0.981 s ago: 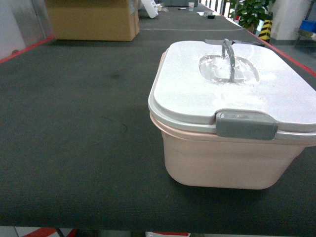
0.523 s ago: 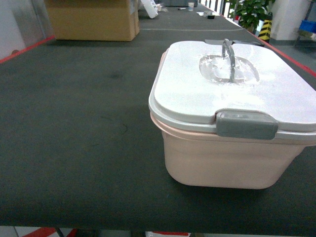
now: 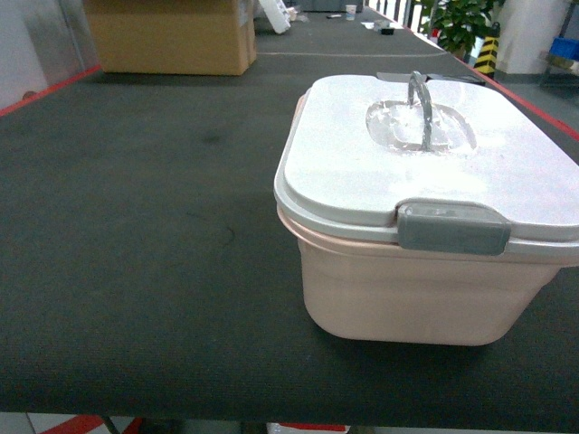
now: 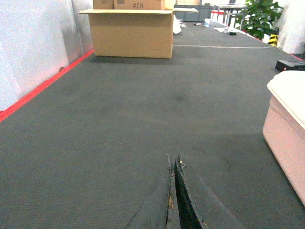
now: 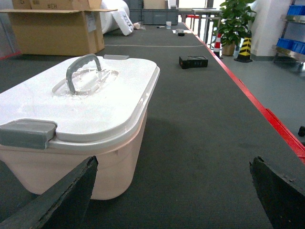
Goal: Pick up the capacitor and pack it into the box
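Both grippers are seen only from their own wrist cameras: the left gripper [image 4: 174, 200] is held with its fingers pressed together low over the dark surface [image 3: 136, 226], while the right gripper [image 5: 174, 191] is held wide apart, nothing between its fingers. Just beyond the right gripper, the box [image 3: 407, 298] is set on the surface, its white lid [image 3: 434, 163] seated and the grey latch [image 3: 452, 228] down. Since a second ago, almost nothing has been altered; the view has merely crept sideways. No capacitor is visible, so packing is judged not begun. Farther off, a cardboard carton [image 3: 172, 36] is seen.
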You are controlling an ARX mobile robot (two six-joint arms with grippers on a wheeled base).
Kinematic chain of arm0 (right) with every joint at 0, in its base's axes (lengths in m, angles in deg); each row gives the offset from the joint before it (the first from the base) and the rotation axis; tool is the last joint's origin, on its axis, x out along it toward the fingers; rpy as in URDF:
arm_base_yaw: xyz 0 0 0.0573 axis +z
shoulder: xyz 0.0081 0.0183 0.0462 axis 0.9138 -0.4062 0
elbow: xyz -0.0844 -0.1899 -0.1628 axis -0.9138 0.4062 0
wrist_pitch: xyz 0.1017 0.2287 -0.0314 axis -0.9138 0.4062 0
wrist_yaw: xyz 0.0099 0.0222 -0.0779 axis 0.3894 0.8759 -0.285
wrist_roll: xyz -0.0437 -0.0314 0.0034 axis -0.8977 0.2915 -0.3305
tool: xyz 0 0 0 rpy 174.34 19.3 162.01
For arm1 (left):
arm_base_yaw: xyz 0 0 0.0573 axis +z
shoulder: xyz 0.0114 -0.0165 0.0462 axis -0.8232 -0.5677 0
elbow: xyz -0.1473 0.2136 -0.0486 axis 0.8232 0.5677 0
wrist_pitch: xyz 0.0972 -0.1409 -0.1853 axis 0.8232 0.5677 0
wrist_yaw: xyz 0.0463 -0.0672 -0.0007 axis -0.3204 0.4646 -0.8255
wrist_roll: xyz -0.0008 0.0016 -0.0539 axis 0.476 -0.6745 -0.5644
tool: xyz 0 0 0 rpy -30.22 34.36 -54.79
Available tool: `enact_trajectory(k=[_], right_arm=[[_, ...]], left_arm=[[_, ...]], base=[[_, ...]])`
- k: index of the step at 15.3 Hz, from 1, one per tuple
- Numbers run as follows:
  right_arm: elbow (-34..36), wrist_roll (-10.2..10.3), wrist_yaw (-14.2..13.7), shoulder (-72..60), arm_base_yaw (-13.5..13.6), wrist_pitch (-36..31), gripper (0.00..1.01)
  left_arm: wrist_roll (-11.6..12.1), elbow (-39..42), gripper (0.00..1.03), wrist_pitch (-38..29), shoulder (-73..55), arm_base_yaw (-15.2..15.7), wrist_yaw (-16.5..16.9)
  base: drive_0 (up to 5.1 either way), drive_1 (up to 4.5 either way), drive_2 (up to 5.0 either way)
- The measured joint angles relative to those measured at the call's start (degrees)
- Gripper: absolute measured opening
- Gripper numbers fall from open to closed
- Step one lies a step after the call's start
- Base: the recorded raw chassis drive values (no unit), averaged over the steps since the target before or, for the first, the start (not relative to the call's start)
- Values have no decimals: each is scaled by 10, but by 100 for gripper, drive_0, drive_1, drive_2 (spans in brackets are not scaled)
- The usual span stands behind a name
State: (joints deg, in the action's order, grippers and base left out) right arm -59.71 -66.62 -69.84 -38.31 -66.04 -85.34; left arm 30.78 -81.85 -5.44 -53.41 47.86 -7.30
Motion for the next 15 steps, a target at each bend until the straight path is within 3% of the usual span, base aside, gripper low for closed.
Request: enact_trajectory(k=[3, 4, 5, 15], right_arm=[[0, 0, 0, 0, 0, 0, 98], [0, 0, 0, 0, 0, 0, 98], [0, 0, 0, 0, 0, 0, 98], [0, 0, 0, 0, 0, 0, 98]], left_arm=[[0, 35, 2, 23, 60, 23, 26], [0, 47, 2, 37, 84, 67, 70], [-1, 54, 2, 47, 103, 79, 69], [0, 95, 2, 161, 268, 74, 78]], base=[[0, 0, 0], [0, 0, 0], [0, 0, 0], [0, 0, 0]])
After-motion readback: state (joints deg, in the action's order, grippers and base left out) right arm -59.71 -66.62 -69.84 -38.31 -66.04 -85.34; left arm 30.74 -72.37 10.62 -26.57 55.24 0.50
